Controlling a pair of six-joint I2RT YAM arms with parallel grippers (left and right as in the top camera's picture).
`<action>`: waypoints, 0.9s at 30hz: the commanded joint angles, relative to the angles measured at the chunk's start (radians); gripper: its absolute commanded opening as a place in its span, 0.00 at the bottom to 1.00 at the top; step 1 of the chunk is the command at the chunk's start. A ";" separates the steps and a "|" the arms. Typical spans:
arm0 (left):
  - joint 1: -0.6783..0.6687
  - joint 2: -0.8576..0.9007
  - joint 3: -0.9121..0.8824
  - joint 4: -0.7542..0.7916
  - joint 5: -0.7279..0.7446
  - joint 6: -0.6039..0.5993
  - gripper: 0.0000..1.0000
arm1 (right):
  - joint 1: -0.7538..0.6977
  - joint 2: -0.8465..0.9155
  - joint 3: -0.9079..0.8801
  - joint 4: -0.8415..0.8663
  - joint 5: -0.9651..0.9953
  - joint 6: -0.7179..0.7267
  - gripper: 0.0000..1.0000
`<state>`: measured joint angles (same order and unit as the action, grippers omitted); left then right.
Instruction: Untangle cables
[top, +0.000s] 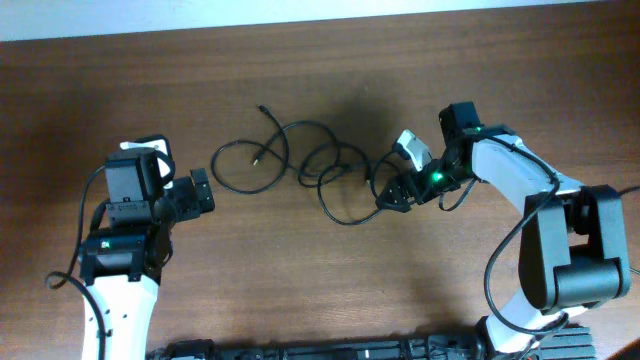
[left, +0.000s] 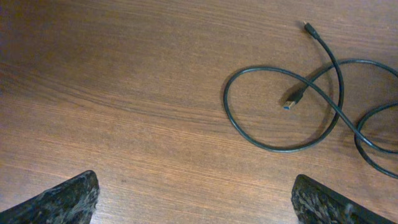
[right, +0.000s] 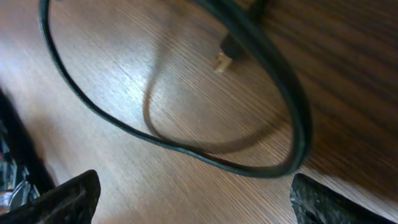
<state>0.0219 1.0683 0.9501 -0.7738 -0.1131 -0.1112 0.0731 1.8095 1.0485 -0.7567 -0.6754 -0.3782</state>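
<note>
A tangle of thin black cables (top: 300, 160) lies on the brown table, with a USB plug (top: 258, 157) inside the left loop and a small plug end (top: 262, 109) at the top. The loop and its plug (left: 291, 101) show in the left wrist view. My left gripper (top: 203, 190) is open and empty, just left of the loop. My right gripper (top: 397, 192) is open at the tangle's right end, low over a cable loop (right: 205, 152) that lies just ahead of its fingers. A plug tip (right: 221, 61) lies further off. A white part (top: 412, 148) sits on the right arm.
The wooden table (top: 300, 290) has bare surface in front of and behind the cables. A dark strip of equipment (top: 330, 350) runs along the front edge.
</note>
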 joint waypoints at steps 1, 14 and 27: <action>0.003 -0.010 0.003 0.001 -0.007 0.016 0.99 | 0.005 -0.002 -0.055 0.067 -0.055 -0.006 0.96; 0.003 -0.009 0.003 0.001 -0.007 0.016 0.99 | 0.003 -0.003 -0.109 0.254 -0.316 0.124 0.04; 0.003 -0.009 0.003 0.001 -0.007 0.016 0.99 | 0.005 -0.391 0.565 -0.436 0.174 0.144 0.04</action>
<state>0.0219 1.0683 0.9501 -0.7746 -0.1131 -0.1112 0.0731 1.4994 1.4719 -1.1671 -0.6262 -0.2325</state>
